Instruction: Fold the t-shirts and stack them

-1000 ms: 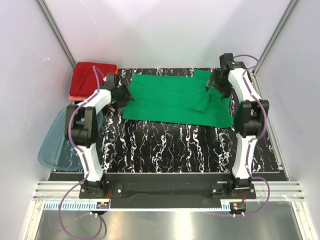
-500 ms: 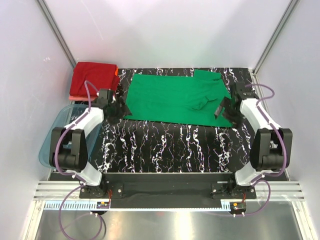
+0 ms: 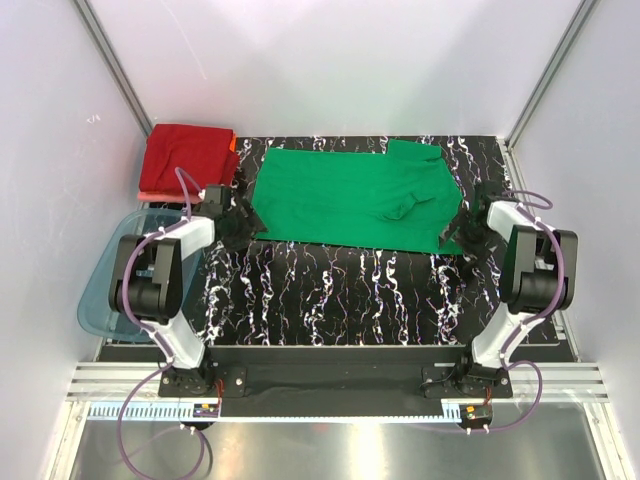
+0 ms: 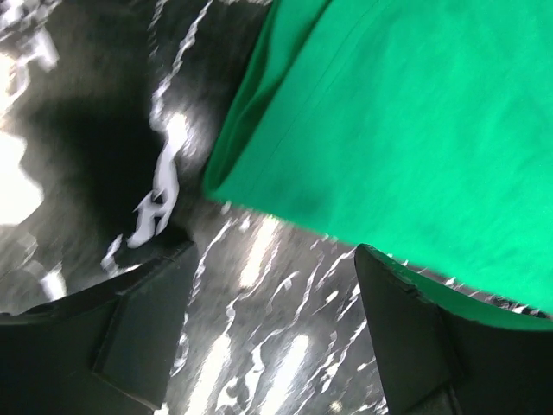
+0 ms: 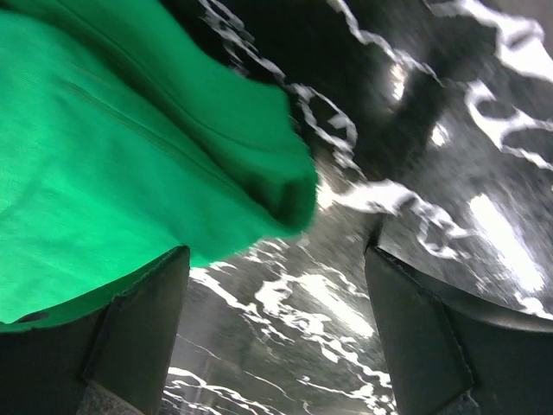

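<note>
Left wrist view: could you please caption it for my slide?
Open left gripper poised over the marbled table beside the green t-shirt's folded corner.

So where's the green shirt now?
Overhead, the green shirt lies spread across the far middle of the table, between the left gripper and right gripper, with folded red shirts to its left.

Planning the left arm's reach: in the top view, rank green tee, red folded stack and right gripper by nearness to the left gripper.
1. green tee: beside left gripper, rightward.
2. red folded stack: far-left corner.
3. right gripper: far right side.
</note>
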Tool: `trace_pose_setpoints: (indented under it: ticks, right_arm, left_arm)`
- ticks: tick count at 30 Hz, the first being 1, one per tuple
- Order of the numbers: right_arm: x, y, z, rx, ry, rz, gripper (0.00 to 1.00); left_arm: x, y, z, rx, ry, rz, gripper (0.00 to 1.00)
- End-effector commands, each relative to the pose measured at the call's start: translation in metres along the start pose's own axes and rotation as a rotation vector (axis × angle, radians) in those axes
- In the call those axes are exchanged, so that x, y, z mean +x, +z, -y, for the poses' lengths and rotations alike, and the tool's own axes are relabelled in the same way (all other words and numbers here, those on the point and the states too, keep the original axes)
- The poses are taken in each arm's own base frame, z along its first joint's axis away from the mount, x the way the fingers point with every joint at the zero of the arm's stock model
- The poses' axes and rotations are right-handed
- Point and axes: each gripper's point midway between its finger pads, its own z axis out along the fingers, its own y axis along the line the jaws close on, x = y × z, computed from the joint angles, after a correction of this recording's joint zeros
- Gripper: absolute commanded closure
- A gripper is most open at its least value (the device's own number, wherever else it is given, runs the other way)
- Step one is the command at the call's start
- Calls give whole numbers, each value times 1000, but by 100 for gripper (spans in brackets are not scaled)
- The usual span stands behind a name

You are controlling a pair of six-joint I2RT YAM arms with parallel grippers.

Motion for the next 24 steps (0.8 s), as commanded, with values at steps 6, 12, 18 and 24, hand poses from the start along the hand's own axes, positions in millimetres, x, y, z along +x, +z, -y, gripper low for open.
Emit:
trace_pose_setpoints:
  ticks: [6,12,18,24]
  right_arm:
    - [-27,23,-18,-56,23,33,21]
    - [-43,21,-31,-92,39,53,91]
    - [-88,-58,-64,-196,15,183,100]
    - [-33,-67,-19,-130,40,174,100]
  left_arm:
    - [-16,25,6,14,-27,38,38]
    - [-27,32,22,53,-22,34,95]
    - [-76,-29,58,91,-9,176,100]
    - [-42,-76,18,27,-28,240,100]
